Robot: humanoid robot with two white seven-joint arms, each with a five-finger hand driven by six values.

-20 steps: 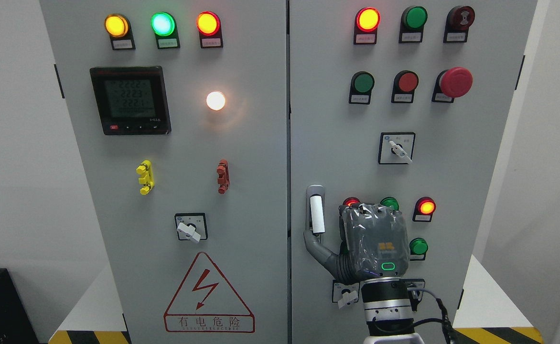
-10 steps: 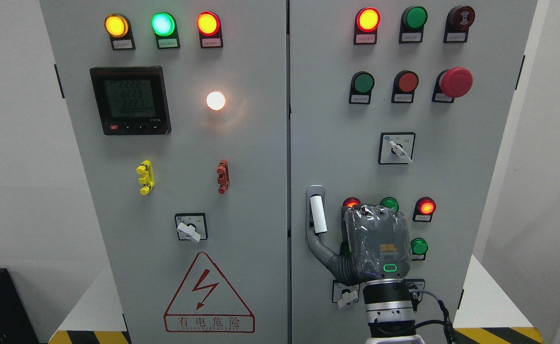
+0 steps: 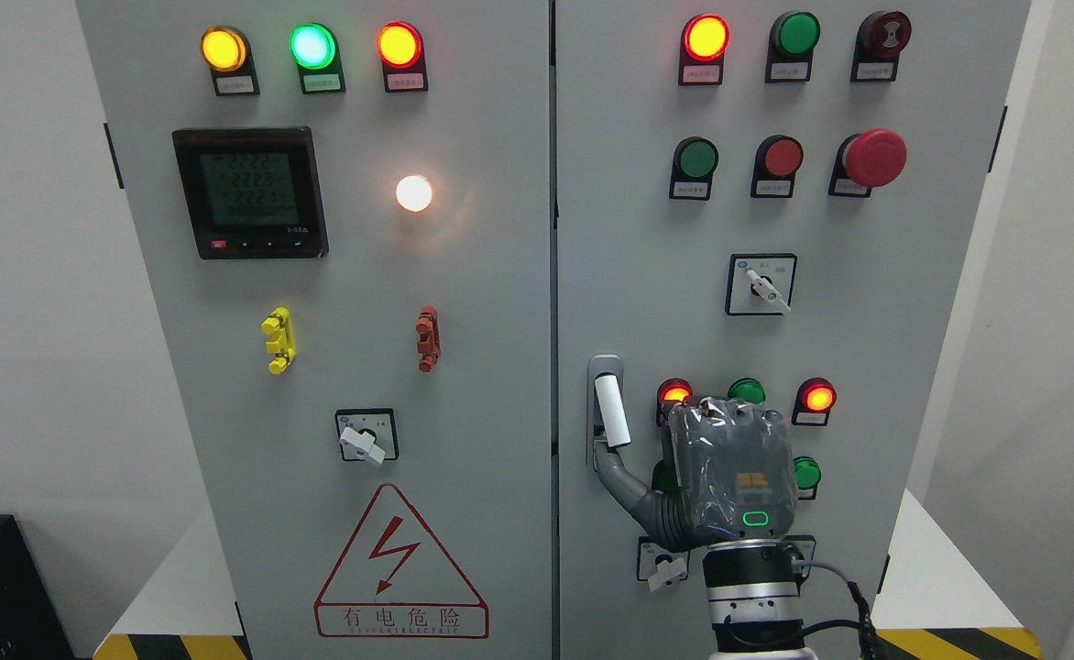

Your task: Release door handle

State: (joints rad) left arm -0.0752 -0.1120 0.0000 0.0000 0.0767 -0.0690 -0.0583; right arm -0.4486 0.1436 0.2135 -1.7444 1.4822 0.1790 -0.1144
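The right hand (image 3: 729, 477) sits low on the right cabinet door (image 3: 647, 275), its thumb (image 3: 612, 463) touching the foot of the white door handle (image 3: 610, 412); fingers relaxed, gripping nothing.

**Bright, even light; sharp picture**

You get soft, even light on the grey cabinet (image 3: 500, 275), with faint shadows under its fittings. The white lamp (image 3: 413, 193) blooms and throws a glow on the panel. Focus is sharp throughout; the cabinet's sides lean inward toward the bottom.

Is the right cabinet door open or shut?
Shut, apparently: the right door lies flush with the left door, with only a thin, even seam between them.
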